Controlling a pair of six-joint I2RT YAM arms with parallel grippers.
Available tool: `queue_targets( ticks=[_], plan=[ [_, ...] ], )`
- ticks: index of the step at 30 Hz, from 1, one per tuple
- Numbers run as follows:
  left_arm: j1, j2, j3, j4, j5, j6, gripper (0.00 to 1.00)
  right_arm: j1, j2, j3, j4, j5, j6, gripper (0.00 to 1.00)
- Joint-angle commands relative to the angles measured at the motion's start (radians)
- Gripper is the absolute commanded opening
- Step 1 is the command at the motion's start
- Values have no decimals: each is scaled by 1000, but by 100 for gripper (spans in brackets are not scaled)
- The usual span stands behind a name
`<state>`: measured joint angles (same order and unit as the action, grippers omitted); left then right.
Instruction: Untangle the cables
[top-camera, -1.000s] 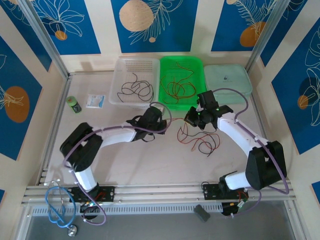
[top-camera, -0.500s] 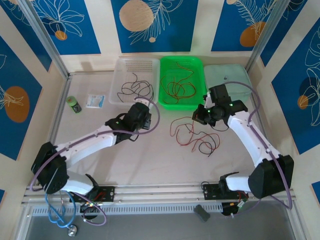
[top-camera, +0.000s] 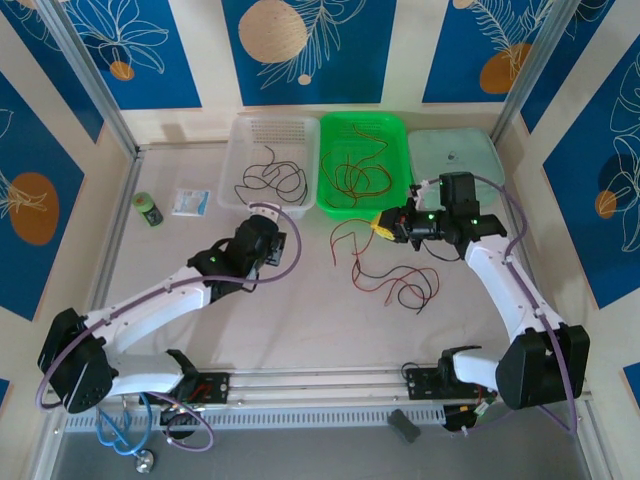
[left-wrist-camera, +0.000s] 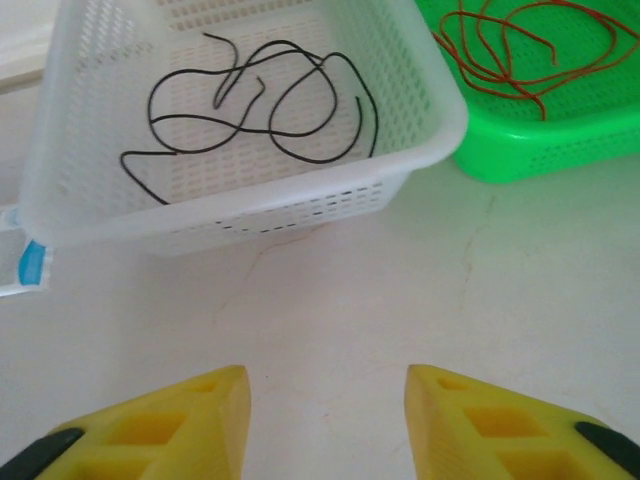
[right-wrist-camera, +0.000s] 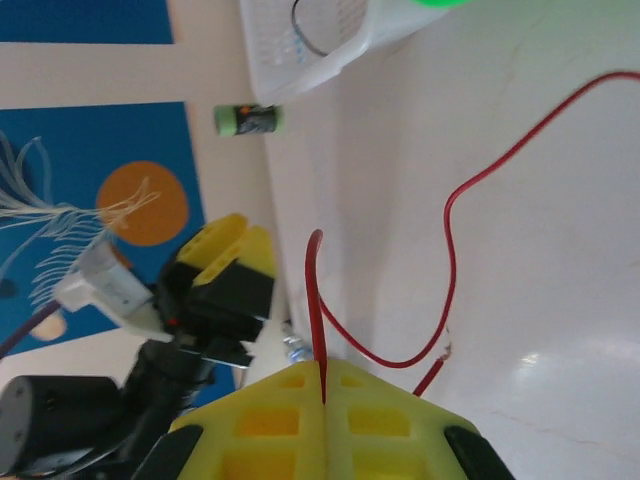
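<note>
A loose tangle of red and black cables (top-camera: 392, 278) lies on the table right of centre. My right gripper (top-camera: 385, 228) is shut on one red wire (right-wrist-camera: 449, 262), whose end sticks up between the closed yellow fingers (right-wrist-camera: 270, 410); the wire loops down to the table. My left gripper (top-camera: 262, 235) stands open over bare table in front of the white basket (left-wrist-camera: 420, 150), nothing between its fingers (left-wrist-camera: 190, 420). A black cable (left-wrist-camera: 262, 105) lies in the white basket (top-camera: 245, 195). Red cables (top-camera: 355, 178) lie in the green basket (top-camera: 398, 130).
A pale green tray (top-camera: 455, 155) sits at the back right. A small green bottle (top-camera: 148, 208) and a white packet (top-camera: 190, 202) lie at the left. A coiled blue cable (top-camera: 115, 410) hangs by the left arm's base.
The left arm has drawn back to the left, away from the tangle. The right wrist has risen, and the held red wire now stretches out from the pile.
</note>
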<state>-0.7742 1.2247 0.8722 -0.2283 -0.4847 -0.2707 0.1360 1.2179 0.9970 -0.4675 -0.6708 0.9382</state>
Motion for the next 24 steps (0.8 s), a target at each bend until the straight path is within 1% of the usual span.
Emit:
queue_targets(
  ticks=[1, 4, 5, 7, 9, 13, 16, 19, 24],
  plan=[
    [2, -41, -34, 91, 108, 37, 56, -4, -23, -6, 164, -116, 167, 0],
    [-9, -79, -87, 173, 209, 76, 72, -7, -30, 29, 125, -89, 158, 0],
    [-11, -90, -103, 201, 240, 89, 76, -7, -31, 36, 121, -88, 160, 0],
    [-22, -108, -145, 266, 300, 121, 83, -8, -34, 49, 116, -90, 166, 0],
    [-33, -110, -172, 310, 329, 152, 86, -8, -35, 59, 110, -92, 170, 0],
    [-47, -85, -187, 339, 341, 209, 89, -13, -35, 87, 107, -101, 185, 0],
    [-50, -75, -192, 359, 351, 223, 90, -23, -30, 135, 90, -105, 183, 0],
    [-53, -75, -206, 391, 356, 216, 91, -34, -23, 209, 63, -104, 174, 0],
    [-53, -61, -202, 388, 344, 203, 91, -54, 20, 375, 9, -102, 151, 0]
  ],
)
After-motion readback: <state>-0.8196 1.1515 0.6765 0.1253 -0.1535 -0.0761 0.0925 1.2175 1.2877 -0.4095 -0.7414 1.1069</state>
